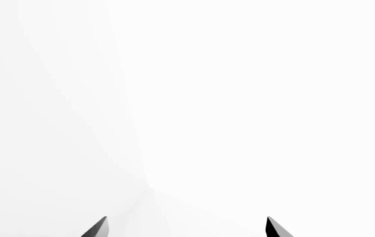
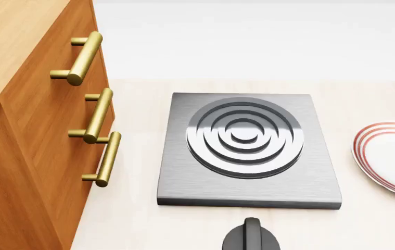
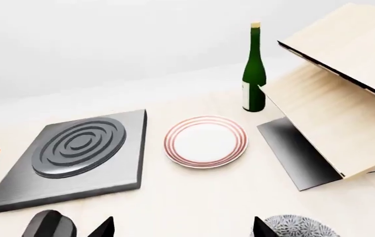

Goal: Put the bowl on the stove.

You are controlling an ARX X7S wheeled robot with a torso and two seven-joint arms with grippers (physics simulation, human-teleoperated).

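Note:
The stove is a square grey metal hotplate with a dark ringed burner, in the middle of the head view; it also shows in the right wrist view. The bowl, grey-and-white floral, shows only at the edge of the right wrist view, just beside one fingertip of my right gripper. That gripper is open and empty above the light counter. My left gripper is open and empty, facing a blank white surface. Neither gripper shows in the head view.
A black round knob sits in front of the stove. A white plate with red rings lies right of the stove. A green bottle and a tilted wooden shelf stand beyond. A wooden drawer cabinet with brass handles stands left.

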